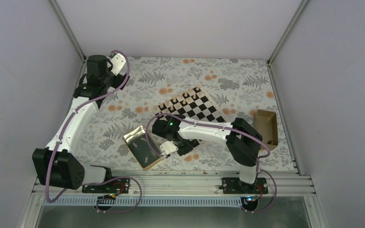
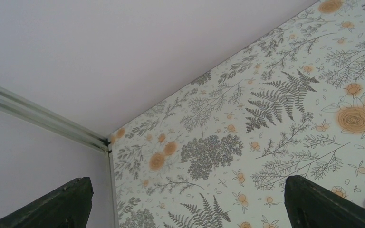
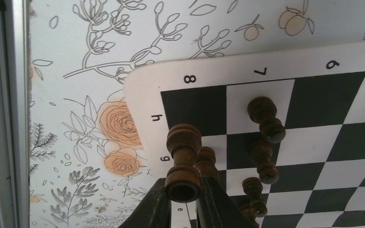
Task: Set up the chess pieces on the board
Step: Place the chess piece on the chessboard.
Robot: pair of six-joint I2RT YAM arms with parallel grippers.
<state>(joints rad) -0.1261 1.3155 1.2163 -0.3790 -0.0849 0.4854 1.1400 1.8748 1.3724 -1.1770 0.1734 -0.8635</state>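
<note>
In the right wrist view, my right gripper is shut on the top of a dark brown chess piece. It hangs over the corner of the board, by the rim letters g and h. A second dark piece stands close behind it. Three more dark pieces stand in a row on the squares to the right. From above, the board lies mid-table with the right gripper over its front corner. My left gripper is open and empty at the far left corner.
A shiny gold tray lies near the front, left of the right wrist. Beside the right wall sits a small tan open box. The enclosure walls and a metal corner post stand close to the left gripper.
</note>
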